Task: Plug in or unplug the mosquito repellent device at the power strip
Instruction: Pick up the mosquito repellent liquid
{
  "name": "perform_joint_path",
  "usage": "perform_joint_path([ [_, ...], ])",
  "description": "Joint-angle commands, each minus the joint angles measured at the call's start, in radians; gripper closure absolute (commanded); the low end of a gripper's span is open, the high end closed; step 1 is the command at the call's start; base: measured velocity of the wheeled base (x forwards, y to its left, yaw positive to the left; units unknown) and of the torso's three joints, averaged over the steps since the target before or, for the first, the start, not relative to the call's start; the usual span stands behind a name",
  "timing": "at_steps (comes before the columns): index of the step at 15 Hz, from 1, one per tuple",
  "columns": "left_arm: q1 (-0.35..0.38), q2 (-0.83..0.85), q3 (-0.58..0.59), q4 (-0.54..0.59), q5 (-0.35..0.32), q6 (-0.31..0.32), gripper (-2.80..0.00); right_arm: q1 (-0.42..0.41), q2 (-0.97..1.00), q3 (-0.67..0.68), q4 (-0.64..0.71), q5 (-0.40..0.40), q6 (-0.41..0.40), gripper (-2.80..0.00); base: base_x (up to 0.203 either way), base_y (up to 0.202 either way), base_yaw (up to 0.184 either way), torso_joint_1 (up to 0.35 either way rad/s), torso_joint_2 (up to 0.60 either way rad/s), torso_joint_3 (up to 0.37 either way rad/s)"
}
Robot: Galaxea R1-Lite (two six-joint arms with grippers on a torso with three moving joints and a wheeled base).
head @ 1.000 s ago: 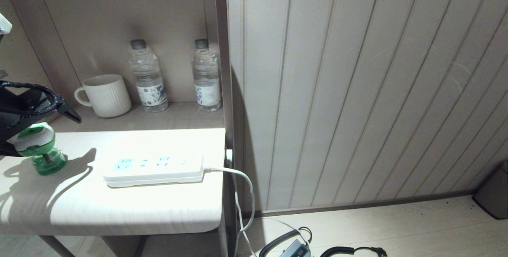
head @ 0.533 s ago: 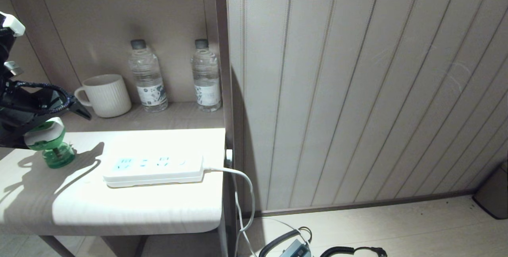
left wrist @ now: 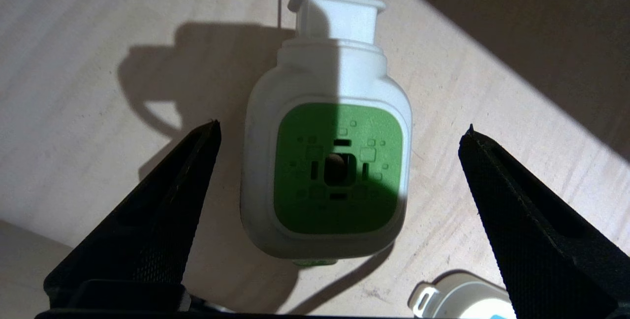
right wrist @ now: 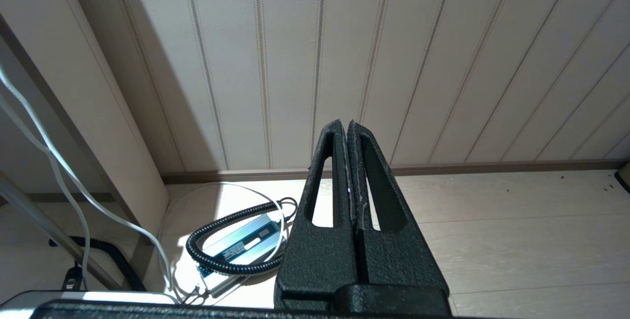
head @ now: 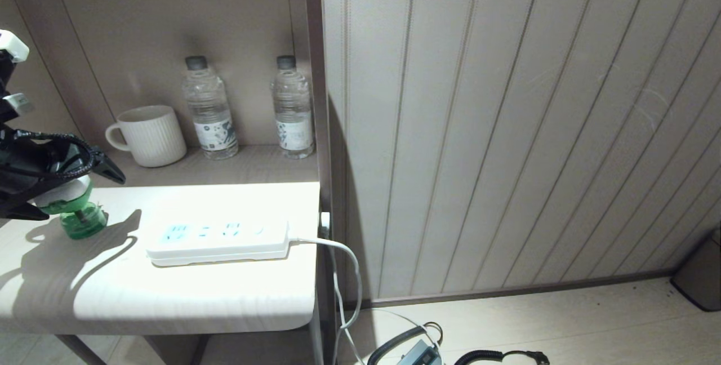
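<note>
Near the tabletop's [head: 169,297] left edge, the left tool [left wrist: 339,129] gapes wide, straddling the untouched repellent device [left wrist: 325,161].

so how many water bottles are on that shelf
2. One water bottle stands just beside the mug; the other water bottle stands by the shelf's right wall. None seem hidden.

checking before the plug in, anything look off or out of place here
Nothing damaged or spilled. The mosquito repellent device stands unplugged on the table, apart from the power strip, between the left gripper's open fingers.
</note>
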Motion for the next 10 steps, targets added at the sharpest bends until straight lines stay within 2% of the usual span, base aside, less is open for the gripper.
perform_joint_path([
  [1,0.001,-0.043,0.066,-0.047,0.022,0.004,-2.80,0.000,0.001,0.000,0.000,0.000,0.000,0.00,0.000,0.000,0.000,0.000,0.00,0.000],
  [5,0.003,-0.084,0.183,-0.192,0.103,0.008,-2.80,0.000,0.002,0.000,0.000,0.000,0.000,0.00,0.000,0.000,0.000,0.000,0.00,0.000],
  [7,0.009,-0.092,0.183,-0.198,0.135,0.007,-2.80,0.000,0.001,0.000,0.000,0.000,0.000,0.00,0.000,0.000,0.000,0.000,0.00,0.000],
  [10,0.009,-0.113,0.186,-0.195,0.144,0.007,-2.80,0.000,0.001,0.000,0.000,0.000,0.000,0.00,0.000,0.000,0.000,0.000,0.00,0.000],
])
